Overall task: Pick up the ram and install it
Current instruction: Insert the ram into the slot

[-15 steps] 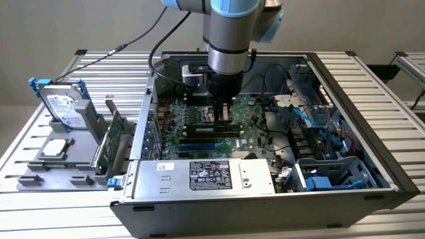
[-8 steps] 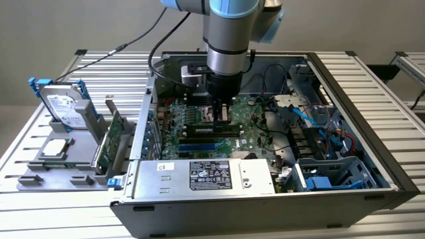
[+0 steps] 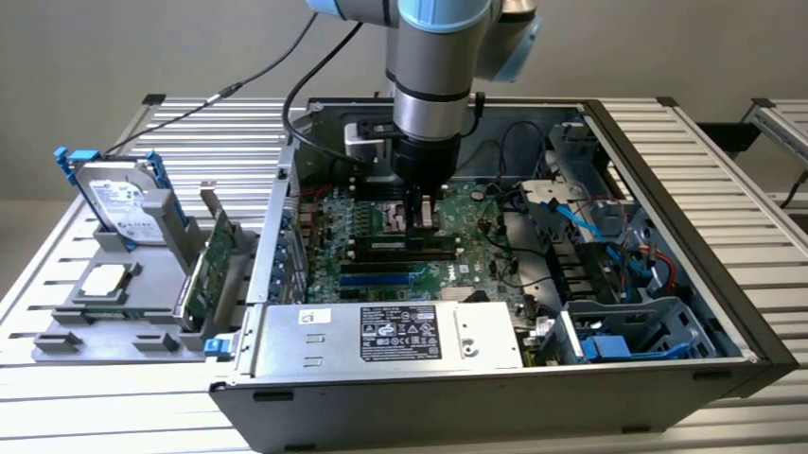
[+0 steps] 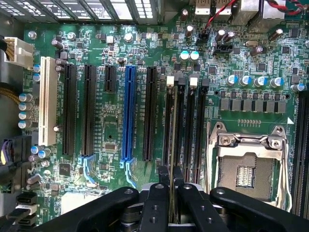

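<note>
A grey table point(image 3: 707, 142) made of metal slats holds a black case point(image 3: 707, 312) with its side off. The arm point(image 3: 430, 85) reaches down from the upper middle of the exterior view into the open case. Its gripper point(image 3: 425, 210) hangs over the green board point(image 3: 378, 265), above the long black slots point(image 3: 404, 248) in the middle. The jaws are almost shut and pinch the ram point(image 3: 426, 219), a thin stick held on edge. I cannot tell if it touches a slot.

In the wrist view the gripper point(image 4: 170, 170) shows the ram point(image 4: 170, 203) as a thin line between its fingers point(image 4: 157, 198), lined up along the black slots point(image 4: 186, 125). A metal socket point(image 4: 248, 164) lies just beside those slots. A blue slot point(image 4: 128, 116) lies on their other side.

Room is tight. The case walls stand all round the board. A black cable point(image 3: 293, 95) loops near the arm toward the exterior view's left. Blue cables point(image 3: 574, 218) lie toward the exterior view's right.

A power box point(image 3: 316, 340) sits at the lower middle of the exterior view. Its label point(image 3: 397, 333) is too small to read. At the exterior view's left, a grey tray point(image 3: 76, 340) holds a drive point(image 3: 120, 203) with a white label, also too small to read. A green card point(image 3: 208, 260) stands there on edge.
</note>
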`<state>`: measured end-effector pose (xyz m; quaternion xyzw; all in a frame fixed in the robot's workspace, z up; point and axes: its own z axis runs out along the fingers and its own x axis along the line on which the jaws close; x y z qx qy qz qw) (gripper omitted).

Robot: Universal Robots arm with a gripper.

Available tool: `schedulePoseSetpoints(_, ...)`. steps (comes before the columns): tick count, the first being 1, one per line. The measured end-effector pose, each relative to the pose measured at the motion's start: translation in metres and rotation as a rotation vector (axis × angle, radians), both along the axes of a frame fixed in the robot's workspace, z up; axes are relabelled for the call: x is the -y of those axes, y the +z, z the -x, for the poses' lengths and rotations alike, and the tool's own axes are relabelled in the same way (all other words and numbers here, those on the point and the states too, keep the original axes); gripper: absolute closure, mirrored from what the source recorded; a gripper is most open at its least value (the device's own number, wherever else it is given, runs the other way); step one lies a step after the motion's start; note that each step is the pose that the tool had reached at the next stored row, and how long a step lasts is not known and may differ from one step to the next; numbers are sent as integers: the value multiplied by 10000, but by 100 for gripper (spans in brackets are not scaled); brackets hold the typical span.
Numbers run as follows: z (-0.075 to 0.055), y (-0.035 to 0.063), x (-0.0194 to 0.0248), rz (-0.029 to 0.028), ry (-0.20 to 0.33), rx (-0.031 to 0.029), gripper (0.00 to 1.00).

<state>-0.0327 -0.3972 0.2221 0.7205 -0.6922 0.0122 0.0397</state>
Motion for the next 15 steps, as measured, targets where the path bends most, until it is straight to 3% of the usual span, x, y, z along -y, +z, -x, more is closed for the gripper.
schedulePoseSetpoints(6,0,9,0,72,-1,-1,86)
schedulePoseSetpoints(15,1,87,0,99,-2,4,86)
